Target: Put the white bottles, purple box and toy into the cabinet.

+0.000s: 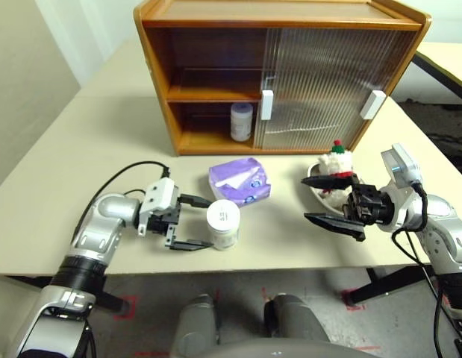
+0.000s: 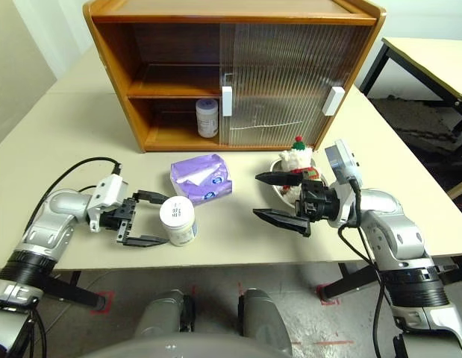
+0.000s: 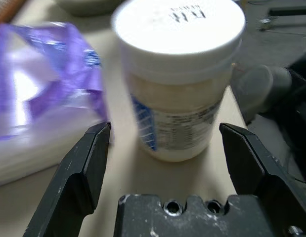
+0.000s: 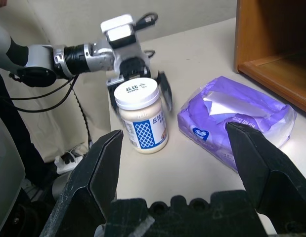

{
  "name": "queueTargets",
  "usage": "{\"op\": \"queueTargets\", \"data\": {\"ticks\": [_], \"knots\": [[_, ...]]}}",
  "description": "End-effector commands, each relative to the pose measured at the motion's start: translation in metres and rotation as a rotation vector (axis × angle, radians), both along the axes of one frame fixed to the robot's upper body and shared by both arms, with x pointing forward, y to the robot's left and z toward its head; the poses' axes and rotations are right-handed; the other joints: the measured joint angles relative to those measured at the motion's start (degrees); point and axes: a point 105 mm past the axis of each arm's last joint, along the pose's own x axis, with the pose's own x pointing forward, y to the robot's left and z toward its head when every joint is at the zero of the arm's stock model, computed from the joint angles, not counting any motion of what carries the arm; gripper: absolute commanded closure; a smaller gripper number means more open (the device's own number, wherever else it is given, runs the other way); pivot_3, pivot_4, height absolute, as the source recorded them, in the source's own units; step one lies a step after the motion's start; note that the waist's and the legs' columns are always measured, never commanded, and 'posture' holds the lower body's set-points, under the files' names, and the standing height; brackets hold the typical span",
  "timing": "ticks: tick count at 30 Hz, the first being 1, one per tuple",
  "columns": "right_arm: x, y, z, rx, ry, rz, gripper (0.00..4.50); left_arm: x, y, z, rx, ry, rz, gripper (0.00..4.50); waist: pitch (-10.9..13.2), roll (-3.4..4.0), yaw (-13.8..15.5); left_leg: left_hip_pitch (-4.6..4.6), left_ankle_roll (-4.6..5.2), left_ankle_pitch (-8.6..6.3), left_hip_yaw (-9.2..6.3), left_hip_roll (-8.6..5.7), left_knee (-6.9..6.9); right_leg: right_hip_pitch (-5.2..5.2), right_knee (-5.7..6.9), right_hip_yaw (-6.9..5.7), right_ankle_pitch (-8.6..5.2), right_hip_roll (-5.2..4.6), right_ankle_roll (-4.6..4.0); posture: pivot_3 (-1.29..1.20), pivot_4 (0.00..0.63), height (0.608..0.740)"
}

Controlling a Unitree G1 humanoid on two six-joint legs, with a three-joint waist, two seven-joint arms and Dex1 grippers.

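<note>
Fingers (image 1: 195, 244) of our left gripper (image 1: 194, 222) stand wide open, empty, flanking the upright bottle (image 1: 223, 224) on the tabletop (image 1: 81, 171), far nearer than our open, empty right gripper (image 1: 325, 200).

One white bottle (image 1: 223, 224) upright beside purple box (image 1: 239, 182), another (image 1: 241, 121) inside cabinet (image 1: 216, 71).

Pale beige tabletop (image 1: 81, 142) is filling most of the scene, its near edge running along 6 o'clock. Grey floor (image 1: 238, 287) is showing below that edge, carrying faint red tape marks (image 1: 126, 306). A second pale table (image 2: 432, 63) on dark legs is sitting at 2 o'clock, over darker flooring. A light wall is standing at 10 o'clock, with a brighter white strip beside it at 11 o'clock. Even, soft light is falling across the surface.
</note>
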Motion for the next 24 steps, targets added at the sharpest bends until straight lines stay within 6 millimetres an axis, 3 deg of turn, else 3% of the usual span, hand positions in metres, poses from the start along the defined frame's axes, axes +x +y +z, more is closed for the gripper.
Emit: {"op": "queueTargets", "data": {"ticks": [1, 6, 12, 17, 19, 21, 24], "knots": [[0.001, -0.003, 0.002, -0.024, -0.021, -0.019, 0.0, -0.004, -0.012, -0.011, 0.034, 0.033, -0.044, 0.04, 0.0, 0.0, -0.02, 0.0, 0.0, 0.0, 0.0, 0.0, 0.01, 0.0, 0.0, 0.0, 0.0, 0.0, 0.0, 0.0, 0.0, 0.74], [0.002, -0.002, 0.0, -0.029, -0.017, -0.024, 0.0, -0.004, -0.019, -0.016, 0.028, 0.061, -0.034, 0.04, 0.0, 0.0, -0.11, 0.0, 0.0, 0.0, -0.01, 0.01, 0.0, -0.01, 0.0, 0.01, -0.01, 0.03, 0.01, 0.0, 0.0, 0.74], [0.003, -0.001, 0.0, -0.033, -0.019, -0.031, 0.0, -0.009, -0.02, -0.013, -0.003, 0.121, -0.032, 1.48, -0.01, 0.01, -0.17, 0.02, 0.0, 0.0, -0.03, 0.04, 0.01, 0.0, 0.0, 0.11, -0.02, 0.45, 0.02, 0.0, 0.0, 0.74], [0.005, -0.002, 0.001, -0.036, -0.021, -0.037, 0.0, -0.009, -0.014, -0.001, -0.031, 0.118, -0.011, 1.48, -0.01, 0.01, -0.25, 0.0, 0.0, 0.0, -0.03, 0.08, -0.01, -0.03, 0.01, 0.15, -0.04, 0.51, 0.06, 0.01, 0.0, 0.74], [0.005, -0.002, 0.001, -0.033, -0.022, -0.036, 0.0, 0.0, -0.005, 0.016, -0.067, 0.074, 0.035, 1.48, 0.0, 0.01, -0.23, 0.0, 0.0, 0.0, -0.04, 0.11, -0.03, -0.05, 0.01, 0.15, -0.04, 0.54, 0.06, 0.01, 0.0, 0.74], [0.005, 0.0, 0.002, -0.016, -0.022, -0.037, 0.0, 0.016, 0.008, 0.046, -0.129, 0.01, 0.126, 1.48, 0.0, 0.0, -0.2, -0.01, 0.0, 0.0, -0.06, 0.12, -0.05, -0.07, 0.01, 0.14, -0.05, 0.54, 0.05, 0.02, 0.0, 0.74], [0.004, 0.005, 0.0, 0.006, -0.018, -0.039, 0.0, 0.029, 0.021, 0.063, -0.119, -0.043, 0.214, 1.48, 0.05, -0.06, -0.11, -0.02, 0.0, 0.0, -0.11, 0.18, -0.04, -0.08, 0.01, 0.1, -0.04, 0.55, 0.05, 0.03, 0.0, 0.74]]}}
